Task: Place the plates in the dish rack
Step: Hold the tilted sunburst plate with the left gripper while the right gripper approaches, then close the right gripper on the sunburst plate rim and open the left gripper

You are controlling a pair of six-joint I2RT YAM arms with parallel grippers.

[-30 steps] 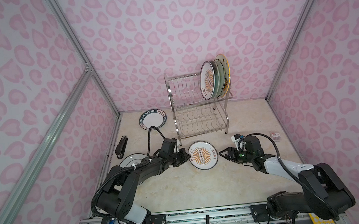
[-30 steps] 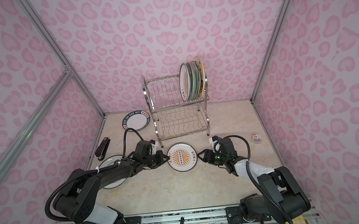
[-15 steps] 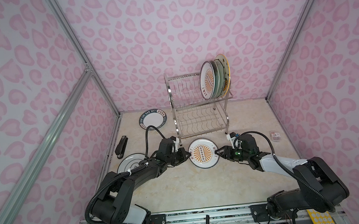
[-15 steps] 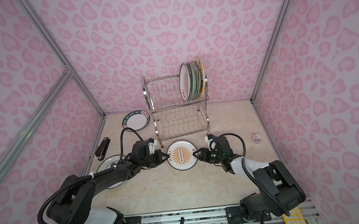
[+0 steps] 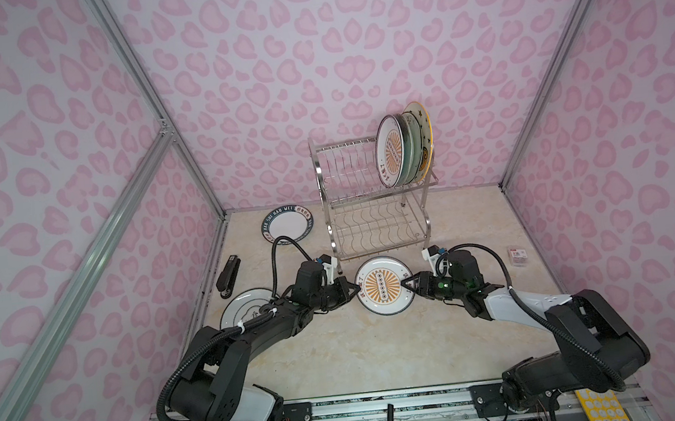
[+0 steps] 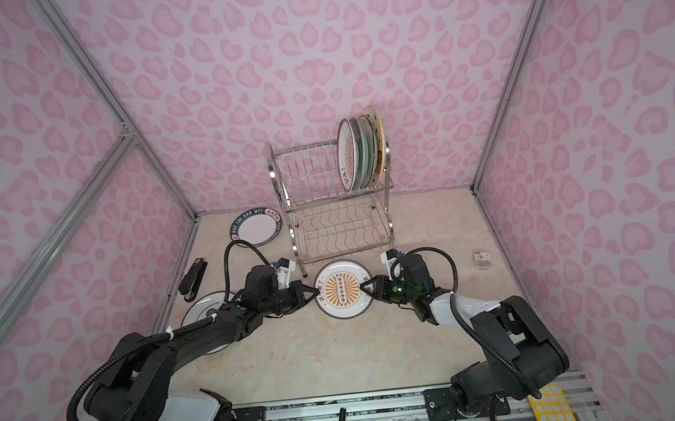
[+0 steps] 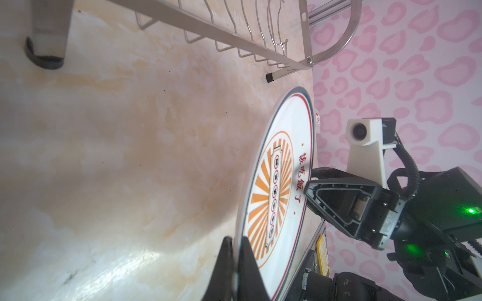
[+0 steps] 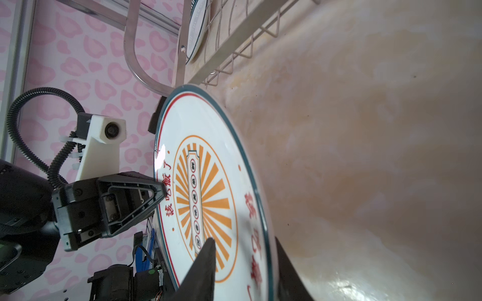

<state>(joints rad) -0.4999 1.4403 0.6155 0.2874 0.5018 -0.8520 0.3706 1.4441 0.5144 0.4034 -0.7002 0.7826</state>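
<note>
An orange-sunburst plate [image 5: 382, 284] [image 6: 340, 288] lies face up just in front of the dish rack [image 5: 372, 200] [image 6: 335, 207]. My left gripper [image 5: 355, 289] [image 7: 236, 238] is shut on its left rim. The right gripper [image 5: 405, 284] [image 8: 243, 239] straddles the right rim, one finger over the face and one under, jaws still apart. Several plates [image 5: 393, 154] stand at the right end of the rack's upper tier. A navy-lettered plate [image 5: 287, 228] lies left of the rack. A black-ringed white plate [image 5: 244, 311] lies partly under my left arm.
A black stapler [image 5: 228, 277] lies by the left wall. A small box [image 5: 518, 255] sits near the right wall. The rack's front legs stand close behind the held plate. A marker [image 5: 390, 416] rests on the front rail.
The right gripper has slid left onto the sunburst plate's right rim and its jaws have narrowed. The left gripper has kept its hold, and the plate has shifted slightly toward the rack.
</note>
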